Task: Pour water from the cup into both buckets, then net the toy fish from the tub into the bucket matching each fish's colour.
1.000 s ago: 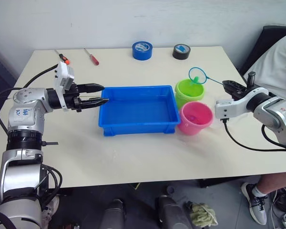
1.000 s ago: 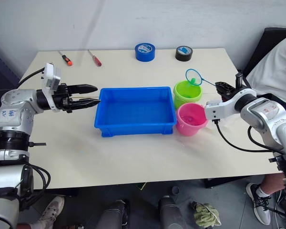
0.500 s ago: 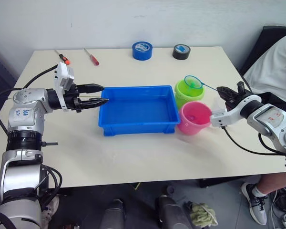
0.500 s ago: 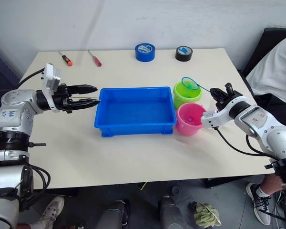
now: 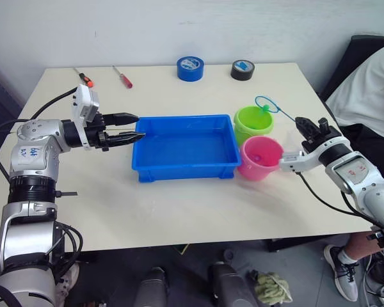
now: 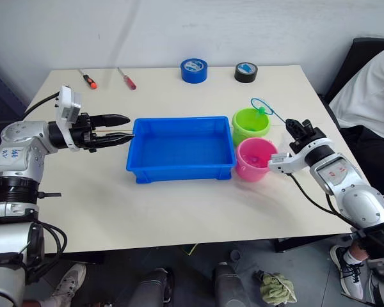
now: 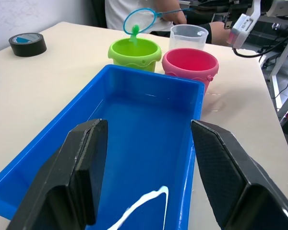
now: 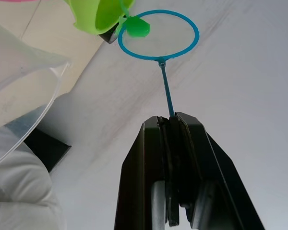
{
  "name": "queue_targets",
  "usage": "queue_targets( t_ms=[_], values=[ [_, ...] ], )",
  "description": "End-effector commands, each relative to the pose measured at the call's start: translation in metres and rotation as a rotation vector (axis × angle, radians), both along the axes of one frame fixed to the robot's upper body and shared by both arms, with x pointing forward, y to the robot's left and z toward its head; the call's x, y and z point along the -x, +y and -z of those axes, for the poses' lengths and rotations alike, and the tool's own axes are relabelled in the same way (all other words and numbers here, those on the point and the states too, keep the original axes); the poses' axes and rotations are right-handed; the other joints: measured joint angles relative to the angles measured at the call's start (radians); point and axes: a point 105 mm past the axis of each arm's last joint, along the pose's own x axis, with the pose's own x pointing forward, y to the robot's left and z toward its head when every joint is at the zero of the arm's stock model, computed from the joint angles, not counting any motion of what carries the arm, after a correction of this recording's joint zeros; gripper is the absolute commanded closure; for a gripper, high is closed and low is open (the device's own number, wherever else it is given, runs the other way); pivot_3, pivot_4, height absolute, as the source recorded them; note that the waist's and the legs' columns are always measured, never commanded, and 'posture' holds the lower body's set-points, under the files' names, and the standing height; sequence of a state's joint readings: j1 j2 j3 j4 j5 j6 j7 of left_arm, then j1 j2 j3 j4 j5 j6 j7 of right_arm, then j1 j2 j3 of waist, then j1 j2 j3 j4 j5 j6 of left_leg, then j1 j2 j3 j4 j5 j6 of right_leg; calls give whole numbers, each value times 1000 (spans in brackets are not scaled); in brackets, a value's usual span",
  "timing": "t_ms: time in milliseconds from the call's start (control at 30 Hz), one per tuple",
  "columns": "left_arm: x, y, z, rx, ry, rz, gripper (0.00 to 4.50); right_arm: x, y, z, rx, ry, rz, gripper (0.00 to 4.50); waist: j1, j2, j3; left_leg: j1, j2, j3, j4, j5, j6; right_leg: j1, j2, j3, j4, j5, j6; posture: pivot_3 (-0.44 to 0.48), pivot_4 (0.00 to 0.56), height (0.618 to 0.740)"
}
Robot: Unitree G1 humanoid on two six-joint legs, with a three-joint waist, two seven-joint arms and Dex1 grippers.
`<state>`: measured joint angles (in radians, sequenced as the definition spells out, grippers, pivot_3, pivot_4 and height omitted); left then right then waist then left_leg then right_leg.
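Status, late stage: right gripper (image 8: pixel 169 125), jaws clamped on the net (image 8: pixel 159 34) handle, holds the hoop over the green bucket (image 5: pixel 255 121) with a green fish (image 8: pixel 136 26) at its rim; the tub (image 5: pixel 184 148), mid-table, shows no fish, so netting looks nearly done, though bucket contents cannot be confirmed. Pink bucket (image 5: pixel 261 157) touches the green one toward the table's right edge, the cup (image 7: pixel 188 37) just right of them; left gripper (image 5: pixel 127 128) hovers at the tub's left end, jaws apart, empty. Markings: none readable; tape rolls (image 5: pixel 190 68) at the far edge carry illegible labels.
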<state>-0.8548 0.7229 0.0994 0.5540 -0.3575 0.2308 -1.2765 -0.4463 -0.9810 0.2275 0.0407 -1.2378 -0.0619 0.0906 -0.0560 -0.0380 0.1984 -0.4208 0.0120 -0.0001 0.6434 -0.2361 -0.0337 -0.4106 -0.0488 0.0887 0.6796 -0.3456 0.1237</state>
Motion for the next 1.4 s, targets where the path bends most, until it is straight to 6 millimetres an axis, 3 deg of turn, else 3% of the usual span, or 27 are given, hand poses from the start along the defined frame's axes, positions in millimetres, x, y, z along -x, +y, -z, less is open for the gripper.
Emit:
queue_targets(
  t_ms=[33, 400, 533, 633, 800, 933, 1133, 1267, 1400],
  values=[
    [4, 5, -16, -10, -58, -10, 1471, 4, 1, -15, -7, -73, -4, 4500, 0, 0, 0, 0, 0, 0, 1, 0, 0, 0, 0, 0, 0, 0, 0, 0, 150, 734],
    [3, 5, -16, -12, -59, -12, 1471, 6, 6, -17, -30, -91, -15, 4500, 0, 0, 0, 0, 1, 0, 3, 0, 0, 1, 1, 1, 2, 0, 0, 0, 150, 734],
    [3, 6, -17, -12, -60, -15, 1471, 7, 11, -6, -38, -44, -37, 4500, 0, 0, 0, 0, 0, 0, 3, 0, 0, 1, 1, 1, 2, 0, 0, 0, 150, 734],
    [5, 7, -17, -12, -60, -16, 1471, 5, 12, -19, -109, -73, -35, 4500, -1, 0, 0, 0, 1, 0, 3, 0, 0, 1, 1, 1, 2, 0, 0, 0, 150, 734],
    [8, 9, -18, -14, -55, -15, 1471, 11, 27, -21, -320, 34, -115, 4500, -2, 0, 0, 0, 1, -1, 3, 0, 0, 1, 2, 1, 2, 0, 0, 0, 150, 734],
    [20, 12, -24, -15, -6, 40, 1471, 19, 50, -58, -695, 190, -293, 4500, -8, 0, 0, 0, 2, -2, 3, -1, 0, 1, 2, 1, 2, 0, 0, 0, 150, 734],
    [43, 18, -28, -94, 51, 99, 1471, 26, 62, -67, -1038, 552, -378, 4500, -5, 0, 0, 1, 6, -14, 3, -1, -1, 5, 3, -2, 0, 0, 0, 0, 150, 734],
    [63, 20, -29, -146, 68, 126, 1471, 53, 100, -54, -1180, 1038, -537, 4500, -3, 0, 0, 1, 6, -14, 3, -1, -1, 5, 2, -2, 0, 0, 0, 0, 150, 734],
    [73, 17, -25, -165, 59, 132, 1471, 72, 117, -33, -1123, 1304, -553, 4500, 0, 0, 0, 1, 7, -15, 3, -1, 0, 5, 1, -3, -1, 0, 0, 0, 150, 734]
  ],
)
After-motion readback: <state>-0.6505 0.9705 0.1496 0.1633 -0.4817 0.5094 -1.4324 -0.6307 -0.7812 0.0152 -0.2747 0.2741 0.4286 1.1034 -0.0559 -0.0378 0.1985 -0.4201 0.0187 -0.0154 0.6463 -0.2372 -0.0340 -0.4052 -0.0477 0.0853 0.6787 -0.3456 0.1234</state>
